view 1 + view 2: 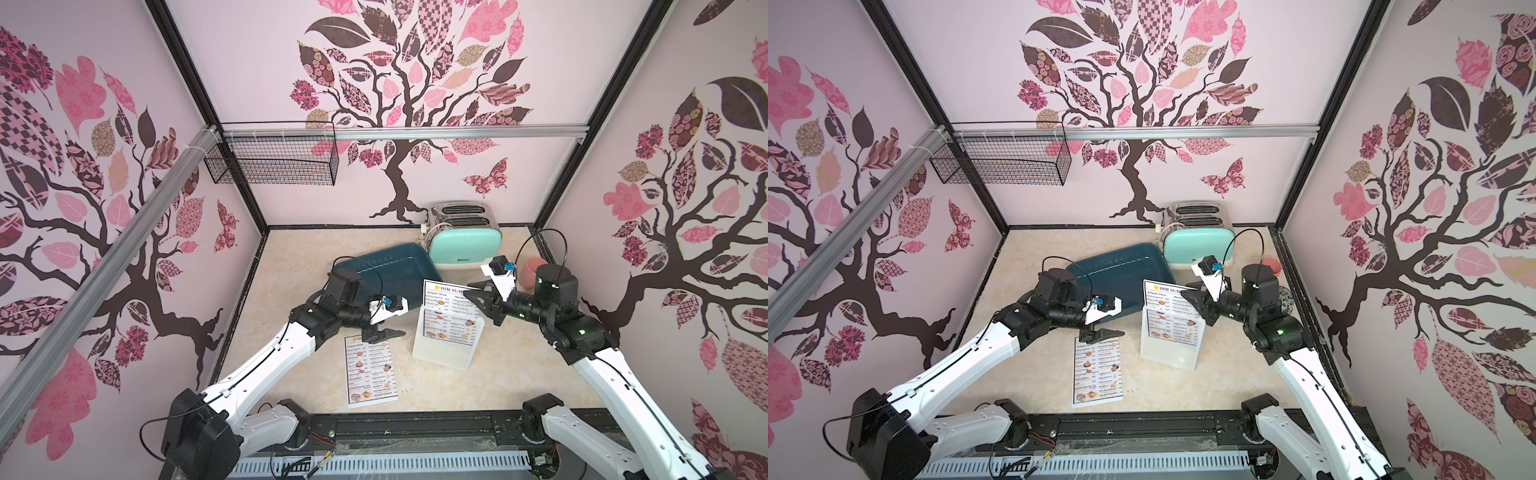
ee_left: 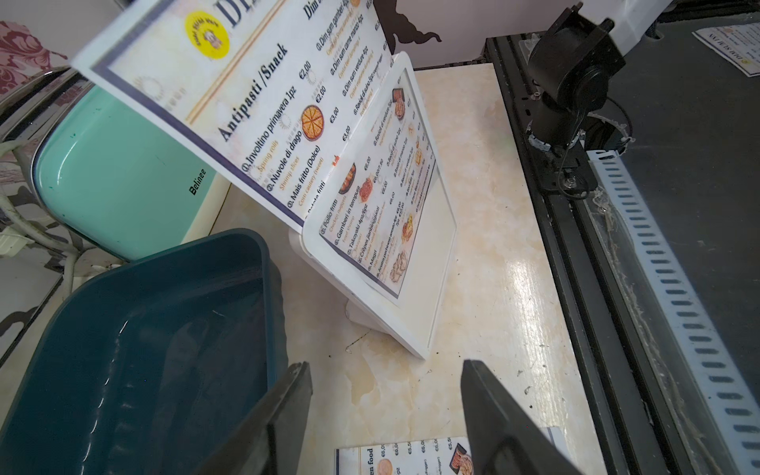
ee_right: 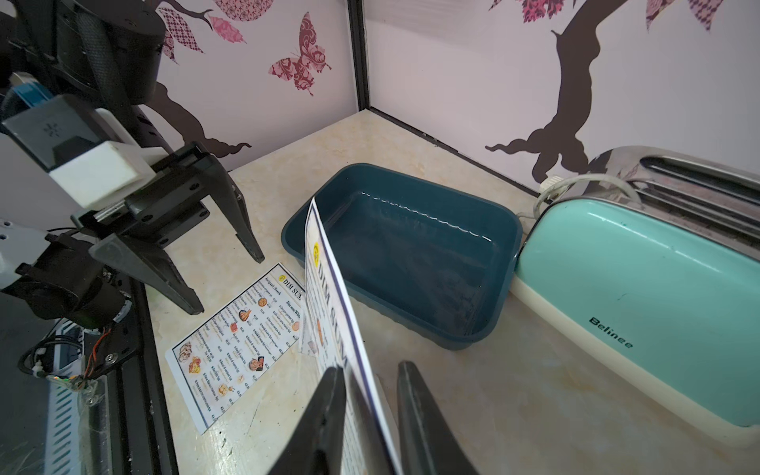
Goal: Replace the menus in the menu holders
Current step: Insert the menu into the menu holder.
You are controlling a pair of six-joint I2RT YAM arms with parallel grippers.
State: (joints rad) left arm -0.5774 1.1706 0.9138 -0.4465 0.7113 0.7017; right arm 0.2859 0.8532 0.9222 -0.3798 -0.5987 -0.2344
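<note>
2 menus, both thin, light, floppy sheets, so I'd pinch them by an edge. My left gripper (image 1: 384, 334) hangs empty with its jaws apart, and the flat menu (image 1: 371, 370) lies at its 6 o'clock. At that sheet's 3 o'clock, the menu holder (image 1: 444, 353) has the other menu (image 1: 446, 307) half-inserted. My right gripper (image 3: 370, 368) straddles its top edge, jaws slightly apart, not clamped.

L pincer (image 2: 385, 366) open, tips down; R pincer (image 3: 370, 370) slightly parted.
</note>
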